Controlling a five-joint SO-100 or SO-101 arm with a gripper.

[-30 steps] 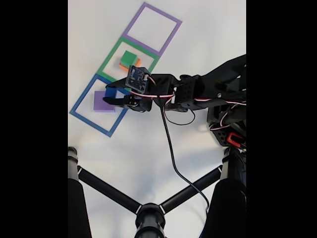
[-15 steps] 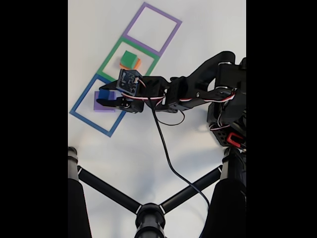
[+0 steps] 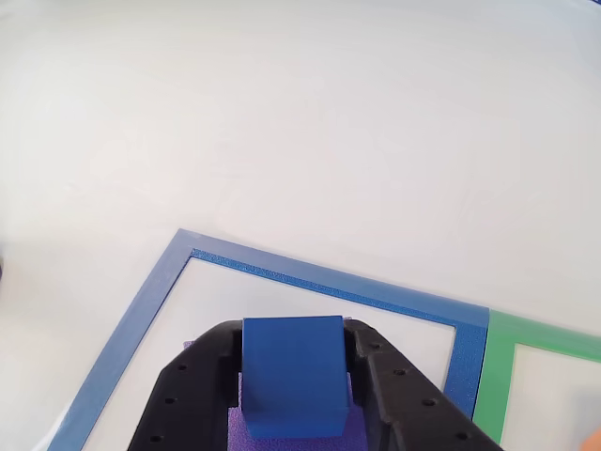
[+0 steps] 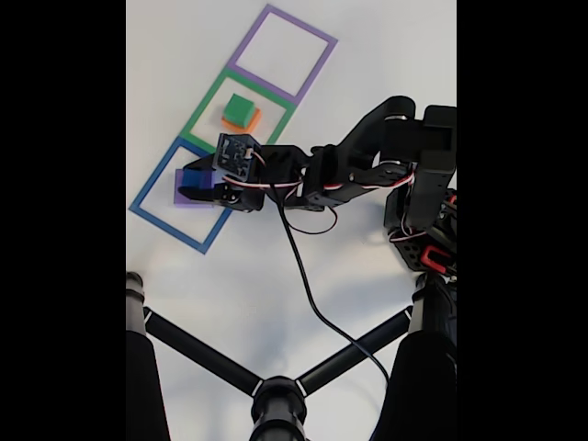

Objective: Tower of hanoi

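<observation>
A blue block (image 3: 293,376) sits between the black fingers of my gripper (image 3: 293,395), which is shut on it, right over a wider purple block (image 3: 246,434). In the fixed view the gripper (image 4: 195,184) holds the blue block (image 4: 194,177) on top of the purple block (image 4: 186,197) inside the blue square outline (image 4: 147,213). A green block (image 4: 239,109) rests on an orange block (image 4: 251,119) inside the green square outline (image 4: 208,103). The purple square outline (image 4: 317,64) is farther up.
The arm's base (image 4: 424,220) and a black cable (image 4: 308,285) lie to the right in the fixed view. Black tripod legs (image 4: 276,390) cross the bottom. The green outline's corner (image 3: 502,348) shows at the right of the other view.
My gripper has moved a little left with the blue block, from the purple block's right edge to farther over it. The arm has stretched out and lowered.
</observation>
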